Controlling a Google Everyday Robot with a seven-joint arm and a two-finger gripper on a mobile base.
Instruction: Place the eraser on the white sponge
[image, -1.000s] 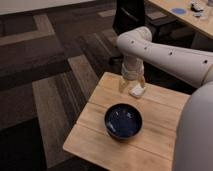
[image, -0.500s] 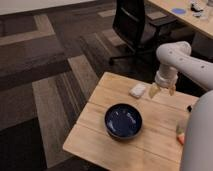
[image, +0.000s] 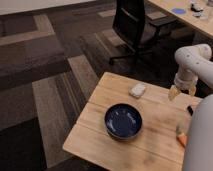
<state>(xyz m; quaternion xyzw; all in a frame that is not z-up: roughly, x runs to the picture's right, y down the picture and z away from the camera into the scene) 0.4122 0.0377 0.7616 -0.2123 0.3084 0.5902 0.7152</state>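
Obs.: my gripper (image: 174, 93) hangs over the far right part of the wooden table (image: 100, 137), pointing down, off the arm that comes in from the right. It is partly open and carries nothing.

White sponge (image: 137, 90): lies flat near the table's far edge, left of my gripper and apart from it, with bare wood between the two.

Dark blue bowl (image: 123, 121): mid-table, nearer than the sponge, not touching it.

Small dark object (image: 190, 110): on the table below my gripper, at the edge of my white body (image: 200, 140), which hides the right corner. An orange item (image: 182, 139) is partly hidden there too.

Beyond the table: a black office chair (image: 132, 25) on striped carpet, and a desk (image: 175, 15).
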